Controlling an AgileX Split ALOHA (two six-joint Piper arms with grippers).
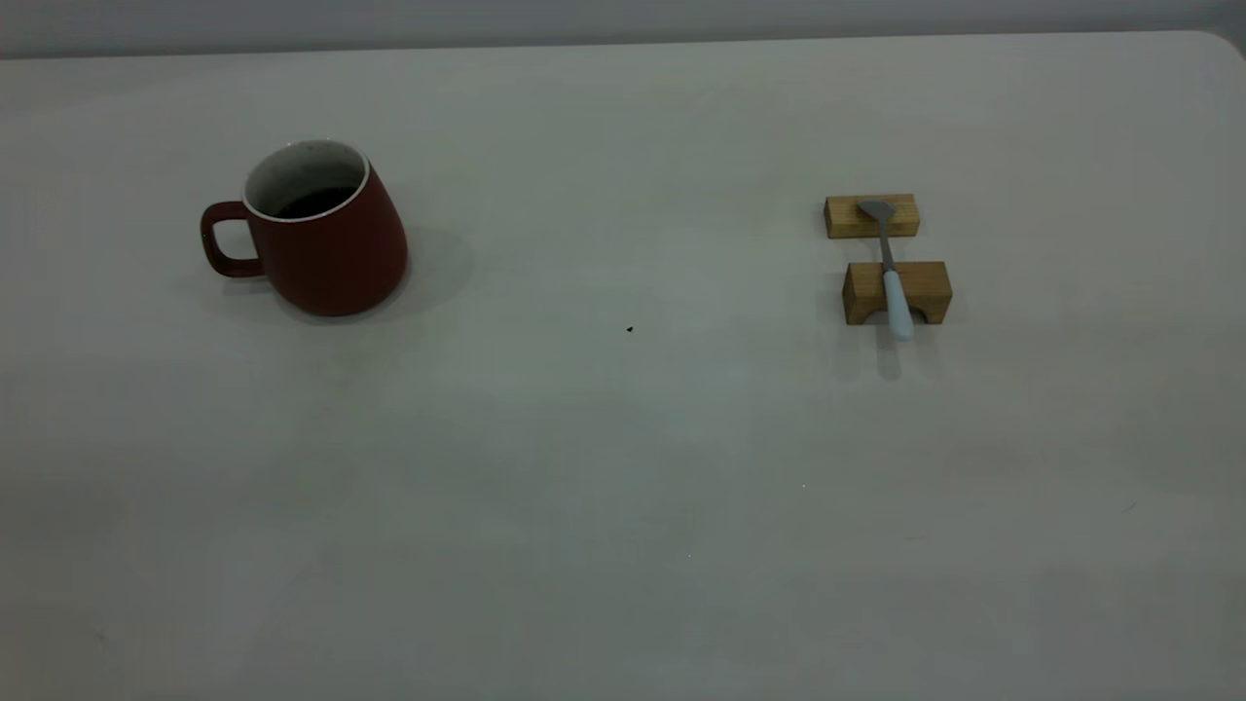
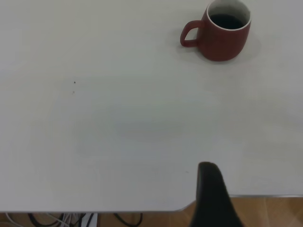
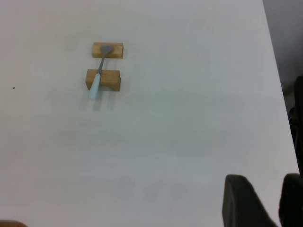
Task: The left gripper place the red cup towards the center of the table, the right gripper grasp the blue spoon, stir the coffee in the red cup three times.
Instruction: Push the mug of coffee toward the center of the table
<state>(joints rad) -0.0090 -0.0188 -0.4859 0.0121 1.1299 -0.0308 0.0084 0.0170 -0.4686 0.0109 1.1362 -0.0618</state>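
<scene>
The red cup (image 1: 321,234) stands upright at the table's left, its handle pointing toward the left edge, with dark coffee (image 1: 313,202) inside. It also shows far off in the left wrist view, where the red cup (image 2: 222,33) stands well away from my left gripper (image 2: 210,191), which hangs over the table's edge. The blue spoon (image 1: 894,277) lies across two wooden blocks at the right, its pale handle toward the front. In the right wrist view the blue spoon (image 3: 98,78) is far from my right gripper (image 3: 265,189), open and empty. Neither gripper appears in the exterior view.
Two small wooden blocks, the far one (image 1: 872,216) and the near one (image 1: 897,292), carry the spoon. A tiny dark speck (image 1: 629,330) lies mid-table. The off-white table (image 1: 623,506) has a rounded corner at the back right. Cables show below its edge (image 2: 71,218).
</scene>
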